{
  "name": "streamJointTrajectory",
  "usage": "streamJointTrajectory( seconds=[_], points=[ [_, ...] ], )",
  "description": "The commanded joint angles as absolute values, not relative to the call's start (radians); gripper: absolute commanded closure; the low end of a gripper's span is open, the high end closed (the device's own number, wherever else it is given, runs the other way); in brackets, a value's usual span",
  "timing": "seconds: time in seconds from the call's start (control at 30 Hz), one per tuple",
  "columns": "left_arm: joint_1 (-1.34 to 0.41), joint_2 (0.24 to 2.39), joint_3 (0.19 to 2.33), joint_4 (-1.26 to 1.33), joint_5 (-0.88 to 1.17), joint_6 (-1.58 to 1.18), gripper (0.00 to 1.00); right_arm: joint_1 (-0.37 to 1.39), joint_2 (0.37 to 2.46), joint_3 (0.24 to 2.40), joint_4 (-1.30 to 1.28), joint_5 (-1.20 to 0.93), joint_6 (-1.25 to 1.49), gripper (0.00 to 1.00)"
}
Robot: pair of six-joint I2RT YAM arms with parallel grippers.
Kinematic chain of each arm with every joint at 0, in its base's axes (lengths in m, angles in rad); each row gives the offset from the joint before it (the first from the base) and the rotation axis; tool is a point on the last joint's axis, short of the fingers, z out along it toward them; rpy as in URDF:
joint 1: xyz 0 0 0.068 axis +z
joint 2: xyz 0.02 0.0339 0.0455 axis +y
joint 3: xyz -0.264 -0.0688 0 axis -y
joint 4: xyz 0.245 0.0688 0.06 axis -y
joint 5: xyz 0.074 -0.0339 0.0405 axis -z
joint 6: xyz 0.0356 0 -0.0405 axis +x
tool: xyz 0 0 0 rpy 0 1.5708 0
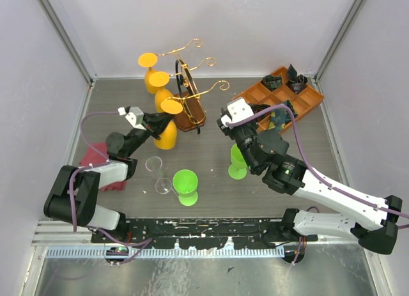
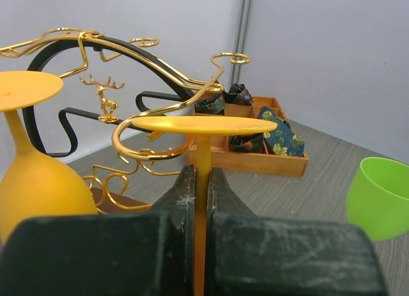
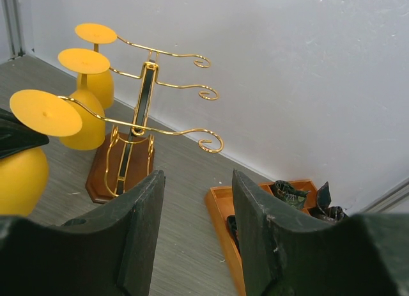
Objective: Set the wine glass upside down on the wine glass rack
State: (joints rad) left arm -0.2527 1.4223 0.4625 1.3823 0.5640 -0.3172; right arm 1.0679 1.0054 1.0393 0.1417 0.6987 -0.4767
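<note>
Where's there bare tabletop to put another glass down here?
Bare: the back-left corner beside the wine glass rack, and the right side between the orange tray and the right arm. Crowded: front centre, with green glasses and a clear glass.

Both arms are the same build: chunky black joints with white shell links between them, the left arm (image 1: pixel 110 172) at 8 o'clock, the right arm (image 1: pixel 332 192) at 4 o'clock. A thin purple cable (image 1: pixel 85 124) loops off each, and there's a white boxy block (image 1: pixel 238 110) by each wrist. Up close, the fingers (image 3: pixel 137 235) are dark matte slabs, scratched and dusty.
</note>
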Motion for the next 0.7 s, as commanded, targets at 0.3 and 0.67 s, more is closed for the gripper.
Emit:
streamJointTrajectory(
  seconds=[0.3, 0.67],
  points=[
    [-0.346, 1.503, 0.564, 1.433, 0.408, -0.217, 1.00, 1.073, 0.977, 1.037, 0.170, 0.733, -0.511, 0.48],
    [-0.360, 1.584, 0.607, 1.433, 0.303, -0.191, 1.00, 1.073, 0.984, 1.032, 0.172, 0.742, -0.524, 0.47]
  ],
)
